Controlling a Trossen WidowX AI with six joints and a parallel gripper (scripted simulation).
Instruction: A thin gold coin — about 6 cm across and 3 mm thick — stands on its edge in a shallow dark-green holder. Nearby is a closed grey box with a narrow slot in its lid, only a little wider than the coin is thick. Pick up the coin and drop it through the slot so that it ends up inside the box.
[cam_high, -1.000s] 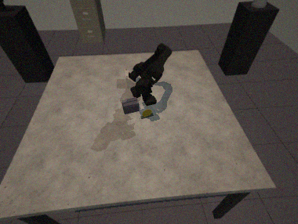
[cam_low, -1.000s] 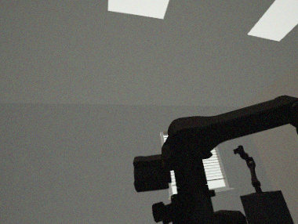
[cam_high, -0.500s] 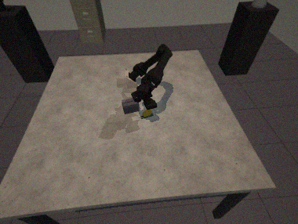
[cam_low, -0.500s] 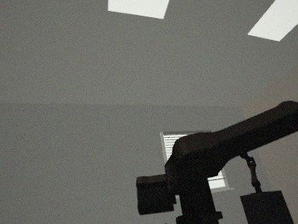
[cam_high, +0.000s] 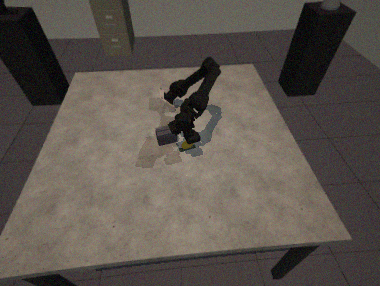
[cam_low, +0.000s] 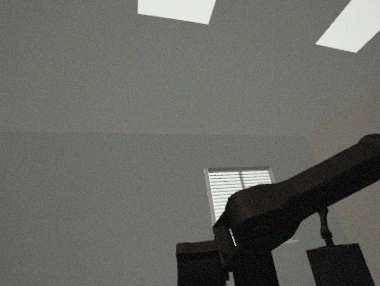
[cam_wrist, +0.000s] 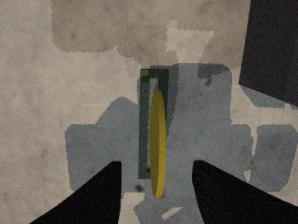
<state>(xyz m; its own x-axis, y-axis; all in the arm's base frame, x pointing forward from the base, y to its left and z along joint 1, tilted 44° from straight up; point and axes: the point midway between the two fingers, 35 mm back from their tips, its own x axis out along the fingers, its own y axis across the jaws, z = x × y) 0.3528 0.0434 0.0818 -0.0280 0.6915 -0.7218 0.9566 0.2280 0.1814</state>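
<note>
The gold coin (cam_wrist: 157, 143) (cam_high: 187, 145) stands on its edge in the dark-green holder (cam_wrist: 144, 129) on the table (cam_high: 100, 200). The grey box (cam_high: 164, 135) sits just left of the holder in the top view; in the wrist view its dark side (cam_wrist: 276, 30) fills the upper right corner. My gripper (cam_wrist: 157, 169) (cam_high: 189, 136) is open and hangs right above the coin, one dark finger on each side of it, with a clear gap between the fingers and the coin. The slot in the box lid does not show.
The arm's base (cam_high: 172, 92) stands behind the box on the table. In the exterior view the arm (cam_low: 300, 195) shows, from below. A filing cabinet (cam_high: 112, 25) and two dark pillars (cam_high: 27, 55) (cam_high: 315, 47) stand off the table.
</note>
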